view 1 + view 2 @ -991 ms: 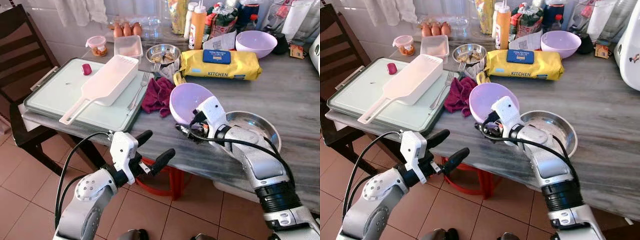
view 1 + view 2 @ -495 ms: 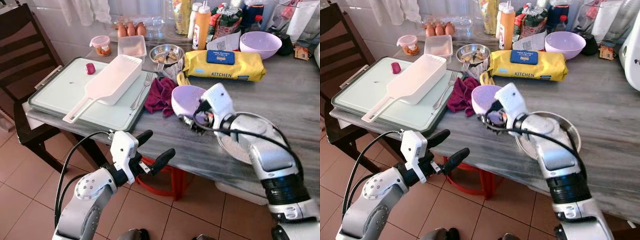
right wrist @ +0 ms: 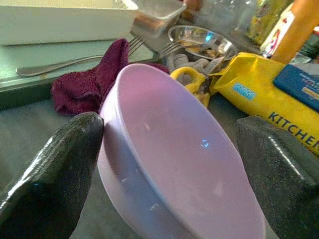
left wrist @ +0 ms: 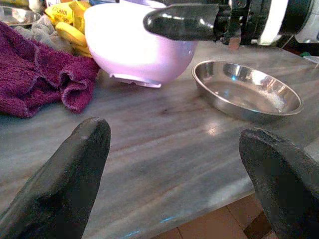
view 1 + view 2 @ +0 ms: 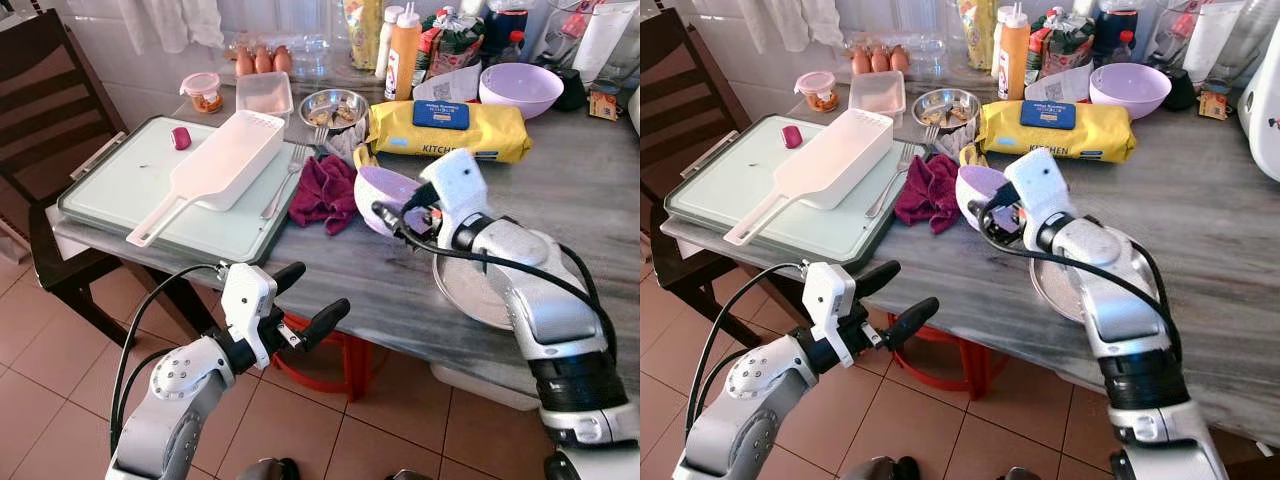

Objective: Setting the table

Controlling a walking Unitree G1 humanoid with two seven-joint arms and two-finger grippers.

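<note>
A lilac bowl [image 5: 380, 185] rests slightly tilted on the grey marble table [image 5: 330, 290], beside a maroon cloth [image 5: 320, 190]. My right gripper [image 5: 405, 210] is open at the bowl; in the right wrist view a black finger [image 3: 55, 169] presses its rim on one side, and the bowl [image 3: 174, 149] lies between the two. A shallow steel plate [image 4: 246, 89] lies on the table just beside the bowl, partly under my right forearm. My left gripper [image 5: 310, 297] hangs open in front of the table's near edge, holding nothing.
A green tray [image 5: 120, 190] at the left carries a white scoop [image 5: 225, 160] and a fork [image 5: 280, 185]. Behind stand a yellow wipes pack [image 5: 440, 130], a second lilac bowl [image 5: 515, 85], a small steel bowl [image 5: 333, 105], bottles and eggs. A dark chair [image 5: 40, 100] stands left.
My right arm has swung the lilac bowl from above the steel plate toward the cloth and risen a little. The left arm has stayed put.
</note>
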